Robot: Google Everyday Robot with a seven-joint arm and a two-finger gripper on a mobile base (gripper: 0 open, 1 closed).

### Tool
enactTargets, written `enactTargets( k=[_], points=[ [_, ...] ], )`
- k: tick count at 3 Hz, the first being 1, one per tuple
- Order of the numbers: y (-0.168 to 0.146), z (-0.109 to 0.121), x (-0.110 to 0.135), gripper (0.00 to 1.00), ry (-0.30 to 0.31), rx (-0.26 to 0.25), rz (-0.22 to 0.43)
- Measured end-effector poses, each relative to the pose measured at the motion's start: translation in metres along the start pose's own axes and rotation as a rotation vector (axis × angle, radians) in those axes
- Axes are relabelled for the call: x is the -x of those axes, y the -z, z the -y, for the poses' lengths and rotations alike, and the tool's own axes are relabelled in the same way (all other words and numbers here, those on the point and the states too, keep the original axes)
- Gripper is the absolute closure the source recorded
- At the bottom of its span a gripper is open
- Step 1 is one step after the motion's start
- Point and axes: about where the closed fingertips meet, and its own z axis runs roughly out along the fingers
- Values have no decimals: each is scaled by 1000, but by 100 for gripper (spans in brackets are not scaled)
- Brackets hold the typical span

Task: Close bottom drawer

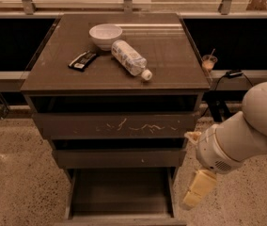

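Note:
The bottom drawer (pixel 119 192) is the lowest and narrowest of three dark grey-brown drawers. It is pulled far out, so its shallow empty box shows, and its plain front (pixel 119 219) lies at the picture's lower edge. My gripper (pixel 197 189) hangs pale yellow from the white arm (pixel 237 140). It is low, just right of the drawer's right side and apart from it, and it holds nothing.
The widest drawer (pixel 114 125), with pale scratches, and the mid drawer (pixel 119 157) each stick out a little. On the cabinet top (pixel 171 65) are a white bowl (pixel 106 34), a lying bottle (pixel 129 59) and a black packet (pixel 82 60). A cup (pixel 209 61) stands on the right ledge.

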Motion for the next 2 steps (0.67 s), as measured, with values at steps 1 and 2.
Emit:
enactTargets(
  k=[1, 2],
  points=[
    [-8, 1, 1, 0, 26, 14, 7],
    [-61, 14, -26, 0, 89, 11, -6]
  ],
)
